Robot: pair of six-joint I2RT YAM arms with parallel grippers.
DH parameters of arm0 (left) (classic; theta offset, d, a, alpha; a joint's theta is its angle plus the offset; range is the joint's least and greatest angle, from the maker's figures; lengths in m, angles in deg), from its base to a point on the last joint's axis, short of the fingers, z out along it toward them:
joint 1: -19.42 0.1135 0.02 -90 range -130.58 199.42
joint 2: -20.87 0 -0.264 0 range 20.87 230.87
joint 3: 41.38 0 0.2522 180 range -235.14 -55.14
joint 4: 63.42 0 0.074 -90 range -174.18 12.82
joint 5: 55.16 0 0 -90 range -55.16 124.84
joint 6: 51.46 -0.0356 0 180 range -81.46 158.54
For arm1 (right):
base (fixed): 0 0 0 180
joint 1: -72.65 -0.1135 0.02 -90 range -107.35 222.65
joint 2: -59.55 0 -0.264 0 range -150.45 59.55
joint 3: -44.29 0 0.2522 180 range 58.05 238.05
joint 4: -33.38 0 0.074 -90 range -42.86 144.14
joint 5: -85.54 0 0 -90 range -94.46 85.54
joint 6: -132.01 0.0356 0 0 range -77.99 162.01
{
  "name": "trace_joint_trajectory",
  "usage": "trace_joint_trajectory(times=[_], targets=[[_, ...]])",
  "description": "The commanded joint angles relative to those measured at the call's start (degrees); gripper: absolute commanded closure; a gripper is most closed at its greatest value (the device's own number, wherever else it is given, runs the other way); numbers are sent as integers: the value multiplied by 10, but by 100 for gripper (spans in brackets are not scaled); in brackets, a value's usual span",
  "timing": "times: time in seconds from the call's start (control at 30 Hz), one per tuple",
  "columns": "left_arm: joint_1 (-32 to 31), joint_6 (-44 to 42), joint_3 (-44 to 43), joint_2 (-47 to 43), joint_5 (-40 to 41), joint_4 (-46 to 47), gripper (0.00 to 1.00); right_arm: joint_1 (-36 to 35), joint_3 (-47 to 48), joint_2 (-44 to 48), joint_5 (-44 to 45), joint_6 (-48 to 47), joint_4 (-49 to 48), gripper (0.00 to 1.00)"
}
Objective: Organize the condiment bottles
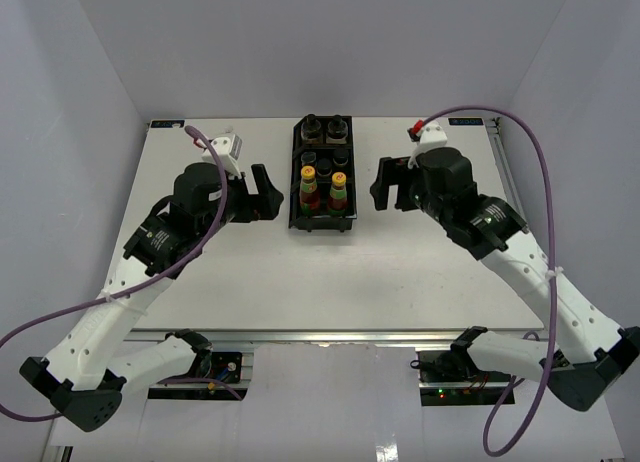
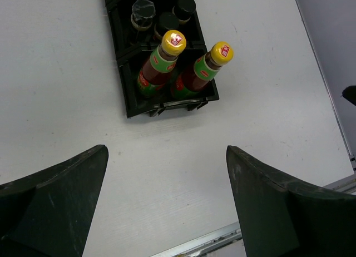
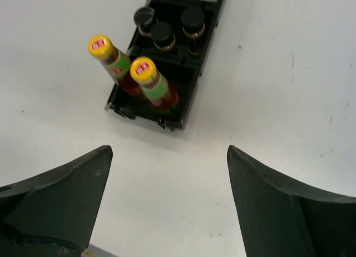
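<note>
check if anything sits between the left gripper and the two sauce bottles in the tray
Nothing visible does: only bare table lies between the open left gripper and the tray, whose low wall rings the sauce bottles.

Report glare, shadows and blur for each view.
Top external: even, soft light, with the white table bright and the black tray so dark that its jars are hard to read. Left wrist: no glare washes out the caps of the sauce bottles, and the near fingers are dark and soft-edged. Right wrist: the tray contents are blurred, there is no glare, and the fingers are equally dark.
</note>
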Motion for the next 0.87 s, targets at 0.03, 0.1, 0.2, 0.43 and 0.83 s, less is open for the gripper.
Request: trace_joint_trajectory(times=[0.03,0.1,0.2,0.43,0.83], targets=[[-1,-8,37,-48,-22,7,2,-2,-70,95,14,30,5,10],[-1,-7,42,-57,-29,12,2,-2,-86,114,11,30,-2,10],[-1,-8,35,-54,-30,2,2,-2,-85,118,8,30,-1,10],[-1,-6,32,-46,-31,-7,2,-2,-86,112,-2,28,-5,10],[-1,1,28,-42,-29,-8,2,-2,-76,108,2,18,-2,10]])
